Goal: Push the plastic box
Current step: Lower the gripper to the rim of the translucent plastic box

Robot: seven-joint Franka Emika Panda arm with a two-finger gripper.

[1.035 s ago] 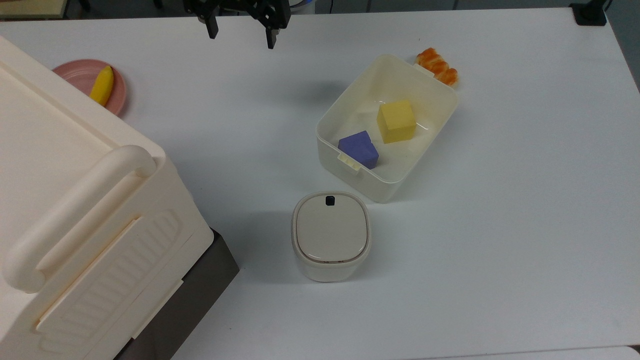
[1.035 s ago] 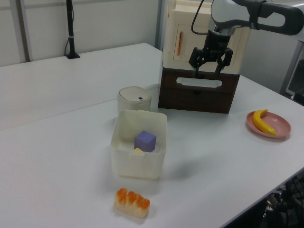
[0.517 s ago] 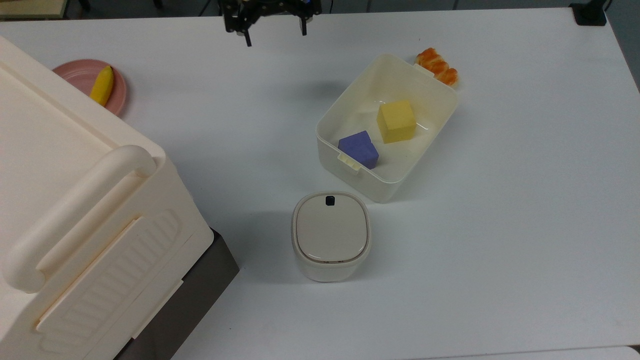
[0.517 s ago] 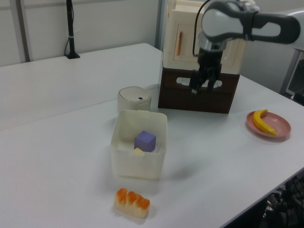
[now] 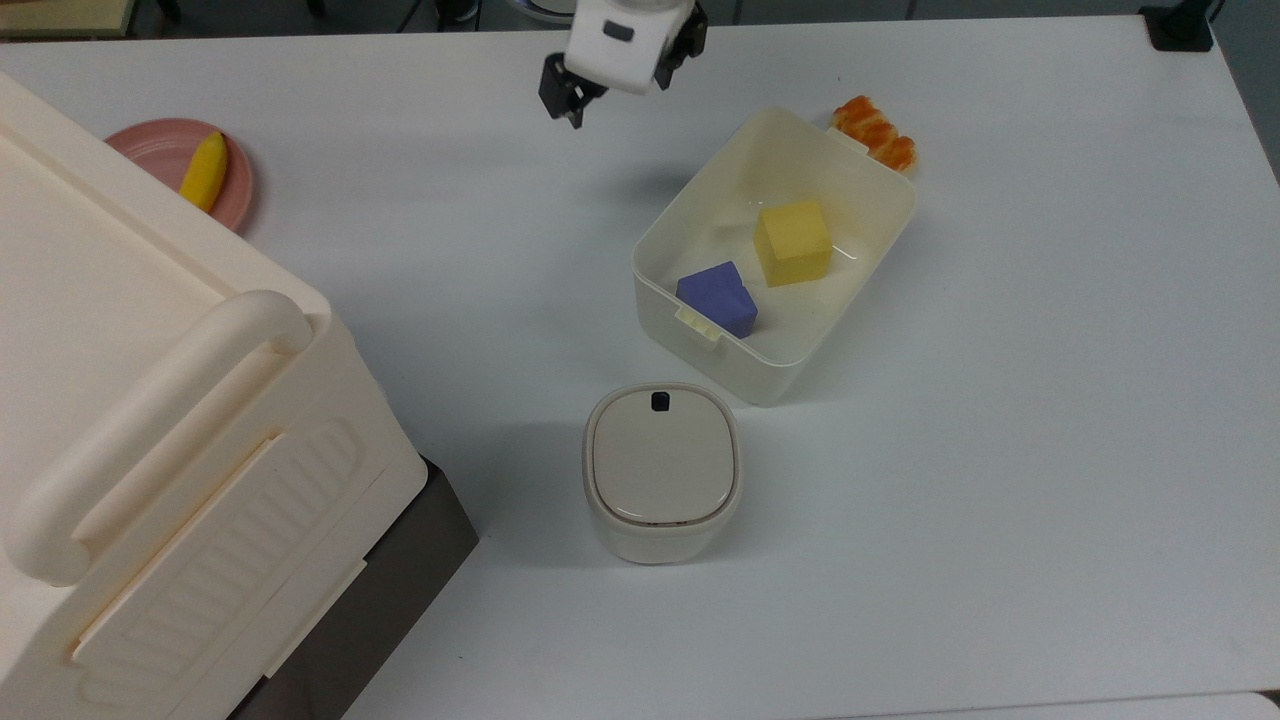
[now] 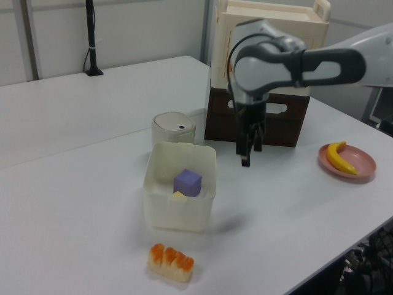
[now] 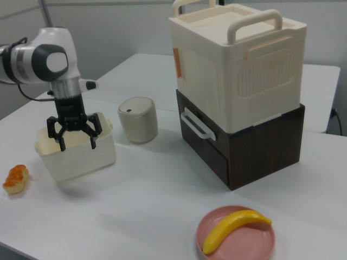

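Cream plastic box: sitting open-topped on the white table, just beyond the claw toward the top view's lower right, angled so one long wall is facing the claw.
Claw: hanging above the table beside the box, fingers spread wide apart and pointing down, gripping nothing; in the right view it is showing in front of the box's near wall.
Likely reason for the pose: the claw seems to be lining up beside the long wall so a sideways sweep can shove the box; nothing is touching yet as far as I can tell.
Blocks: a purple block and a yellow block are lying inside the box, adding weight that will be riding along with it.
Bread: an orange-glazed piece is lying a short gap beyond the box's far end tab, on the side away from the claw, so a push could be nudging it too.
Bin: a small lidded bin is standing past the box's other short end, farther from the claw.
Crate: a big cream crate is sitting on a dark drawer unit, well apart from the claw.
Plate: a pink plate is holding a banana, well away on the claw's other side.
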